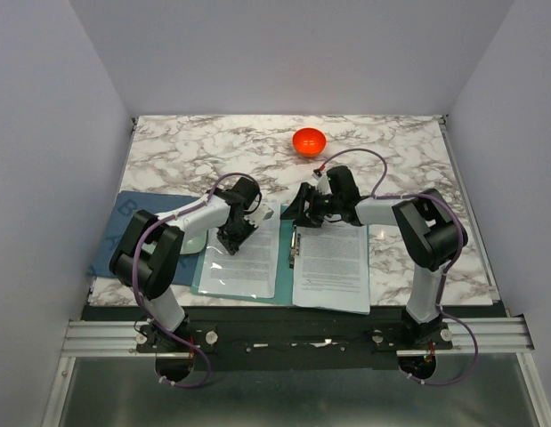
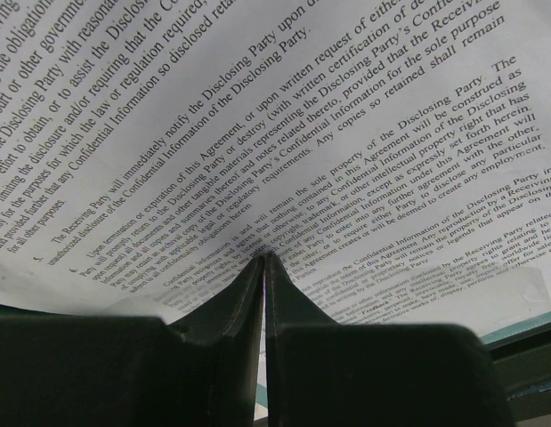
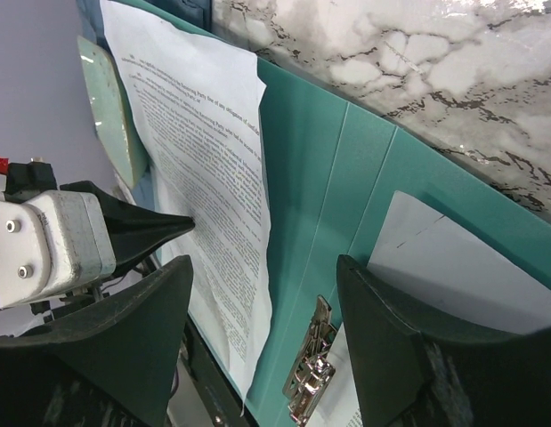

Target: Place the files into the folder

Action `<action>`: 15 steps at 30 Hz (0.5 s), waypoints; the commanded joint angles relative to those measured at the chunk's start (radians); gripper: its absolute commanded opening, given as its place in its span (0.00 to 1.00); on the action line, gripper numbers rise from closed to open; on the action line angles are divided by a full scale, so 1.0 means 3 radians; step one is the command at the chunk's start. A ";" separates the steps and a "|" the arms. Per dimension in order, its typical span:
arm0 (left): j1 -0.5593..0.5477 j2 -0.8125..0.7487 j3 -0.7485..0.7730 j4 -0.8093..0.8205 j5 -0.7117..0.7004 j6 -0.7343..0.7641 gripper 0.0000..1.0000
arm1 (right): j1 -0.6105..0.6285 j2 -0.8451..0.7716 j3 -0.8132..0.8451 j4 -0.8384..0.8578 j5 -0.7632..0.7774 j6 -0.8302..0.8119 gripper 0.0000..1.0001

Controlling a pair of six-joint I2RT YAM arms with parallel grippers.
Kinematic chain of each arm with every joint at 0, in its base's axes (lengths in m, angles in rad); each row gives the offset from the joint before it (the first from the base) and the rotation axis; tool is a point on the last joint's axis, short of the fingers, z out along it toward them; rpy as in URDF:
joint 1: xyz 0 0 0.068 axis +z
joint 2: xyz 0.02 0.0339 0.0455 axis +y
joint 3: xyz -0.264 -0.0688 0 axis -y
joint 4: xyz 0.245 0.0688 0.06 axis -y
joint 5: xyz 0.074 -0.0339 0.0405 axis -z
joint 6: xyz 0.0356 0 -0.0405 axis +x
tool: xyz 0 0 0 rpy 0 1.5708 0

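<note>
The folder [image 1: 285, 283] lies open and flat on the marble table [image 1: 400, 151], at its near edge between my two arms, teal inside facing up. Two files lie on it: the left file [image 1: 244, 267] covers the left half and the right file [image 1: 333, 267] covers the right half. The metal clip [image 1: 294, 246] runs along the spine between them. My left pincer [image 1: 232, 240] points down at the middle of the left file. In the left wrist view its fingers [image 2: 230, 311] are pressed together, tips meeting right at the printed text of that sheet [image 2: 284, 133]. I cannot tell whether any paper is caught between them. My right pincer [image 1: 297, 209] hangs at the far edge of the folder, just beside the spine. Its fingers [image 3: 124, 329] are spread wide and hold nothing. Between them, in the right wrist view, I see the teal spine of the folder [image 3: 346, 178], the clip [image 3: 309, 378], the edge of the left file [image 3: 204, 178] and a white corner of the right file [image 3: 453, 267]. My left pincer's pale body also shows at that view's left edge. A pale mint plate [image 1: 193, 242] lies just left of the folder, partly on a dark blue mat [image 1: 124, 222]. A red bowl [image 1: 309, 140] sits well apart toward the far side of the table.
</note>
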 commanded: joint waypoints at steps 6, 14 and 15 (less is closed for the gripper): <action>0.0013 0.0056 -0.0048 -0.0073 -0.0080 0.0056 0.15 | 0.0016 0.0038 -0.0045 0.0105 -0.0169 0.0054 0.73; 0.0013 0.0041 -0.0032 -0.0088 -0.0090 0.0061 0.15 | 0.0021 0.0018 -0.0086 0.0192 -0.0261 0.0141 0.71; 0.0013 0.0041 -0.0027 -0.0083 -0.0095 0.0061 0.15 | 0.0026 0.0013 -0.0091 0.0192 -0.0261 0.0141 0.71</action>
